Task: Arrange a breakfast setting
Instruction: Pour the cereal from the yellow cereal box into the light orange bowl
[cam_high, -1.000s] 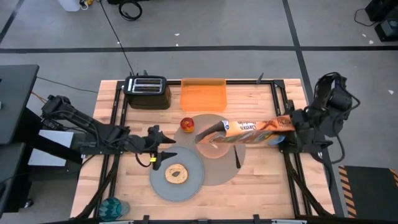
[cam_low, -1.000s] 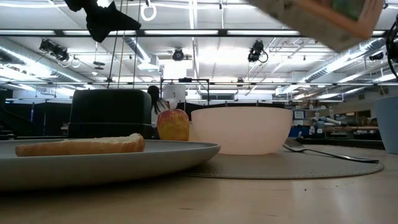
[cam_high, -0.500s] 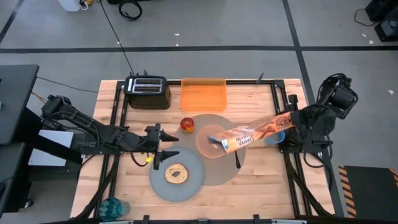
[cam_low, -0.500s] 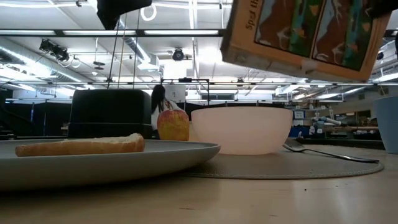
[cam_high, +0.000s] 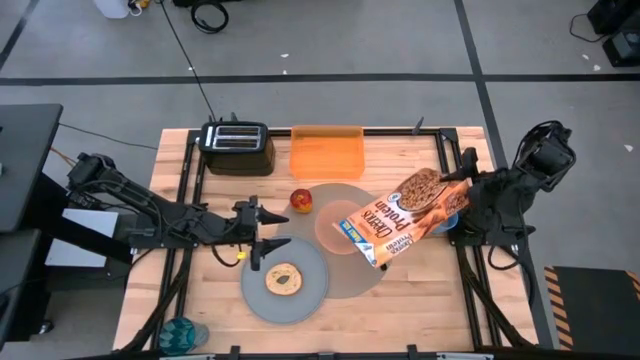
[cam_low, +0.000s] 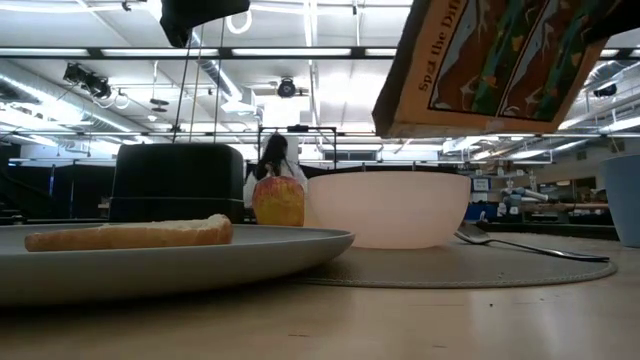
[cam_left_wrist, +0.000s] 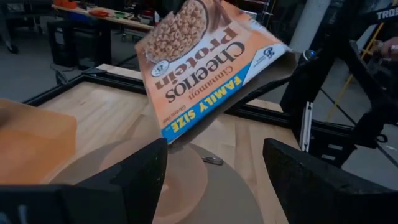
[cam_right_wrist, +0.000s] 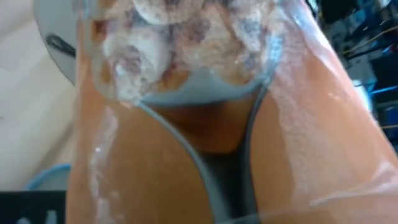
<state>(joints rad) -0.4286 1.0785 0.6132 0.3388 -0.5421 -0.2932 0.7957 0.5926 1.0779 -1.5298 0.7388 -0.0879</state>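
I am holding a Cheerios cereal box (cam_high: 398, 217) in my right gripper (cam_high: 462, 198), fingers pinched on its upper end, so the box is hanging tilted in the air with its lower end over the translucent pink bowl (cam_low: 388, 208). The bowl is sitting on the large round placemat (cam_high: 352, 282), with the metal spoon (cam_low: 520, 244) lying just beside it on the mat and the small blue cup (cam_low: 624, 199) standing at the table's right side, under the box in the high view. Nearer the front edge, the grey plate (cam_high: 300, 301) is overlapping the mat's left part and carrying the browned bagel (cam_high: 285, 279). My left gripper (cam_high: 268, 233) is hovering with its fingers spread just beside the plate's far-left rim. Farther back, the red apple (cam_high: 300, 200) is resting near the mat's far edge. Beyond it, a black toaster (cam_high: 237, 146) and an orange tray (cam_high: 326, 152) are standing along the far side.
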